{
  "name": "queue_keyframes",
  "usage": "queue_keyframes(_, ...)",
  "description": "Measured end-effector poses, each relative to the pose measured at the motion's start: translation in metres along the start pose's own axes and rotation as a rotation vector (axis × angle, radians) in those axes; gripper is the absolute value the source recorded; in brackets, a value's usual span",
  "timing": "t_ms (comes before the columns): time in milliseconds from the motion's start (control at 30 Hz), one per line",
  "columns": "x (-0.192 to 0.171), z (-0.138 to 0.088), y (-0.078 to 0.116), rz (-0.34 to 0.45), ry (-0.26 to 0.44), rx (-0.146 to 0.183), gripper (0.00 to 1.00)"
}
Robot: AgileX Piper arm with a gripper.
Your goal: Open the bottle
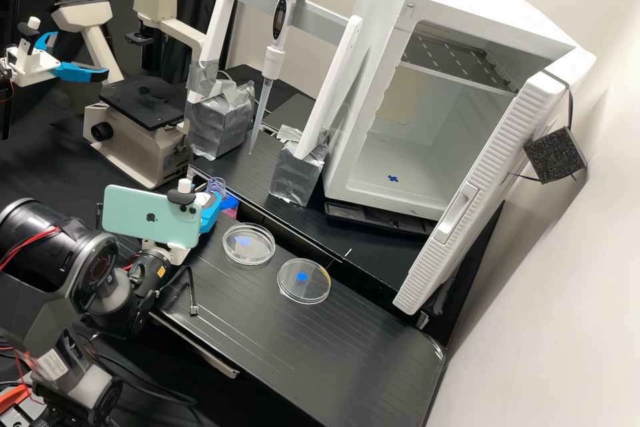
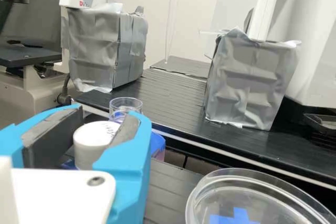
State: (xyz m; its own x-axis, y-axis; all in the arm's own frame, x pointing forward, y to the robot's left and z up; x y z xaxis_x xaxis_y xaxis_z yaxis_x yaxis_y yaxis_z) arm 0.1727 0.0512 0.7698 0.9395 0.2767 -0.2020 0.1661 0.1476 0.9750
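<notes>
Seen in high view: gripper [image 1: 212, 208] low over bench [image 1: 220, 303], left of near-left clear dish [image 1: 257, 253]. Seen in wrist view: fingers parted, white-capped bottle [image 2: 93, 141] between; whether cap is touched cannot be told.

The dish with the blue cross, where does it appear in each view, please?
High view: the dish, left of centre.
Wrist view: close up beside the gripper, cut off by the picture's edge.
Shared landmark: the two taped blocks beyond it.
</notes>
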Motion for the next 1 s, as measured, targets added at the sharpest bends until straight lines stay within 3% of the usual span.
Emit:
queue_keyframes(333,-0.001,0.000,0.003,0.000,0.016,-0.013,1.00)
queue_keyframes(500,-0.011,-0.004,0.019,0.030,0.088,-0.002,1.00)
queue_keyframes(733,-0.028,-0.009,0.048,0.196,0.114,0.046,1.00)
queue_keyframes(900,-0.031,-0.009,0.060,0.391,0.039,0.112,1.00)
queue_keyframes(1000,-0.033,-0.005,0.064,0.445,0.000,0.145,1.00)
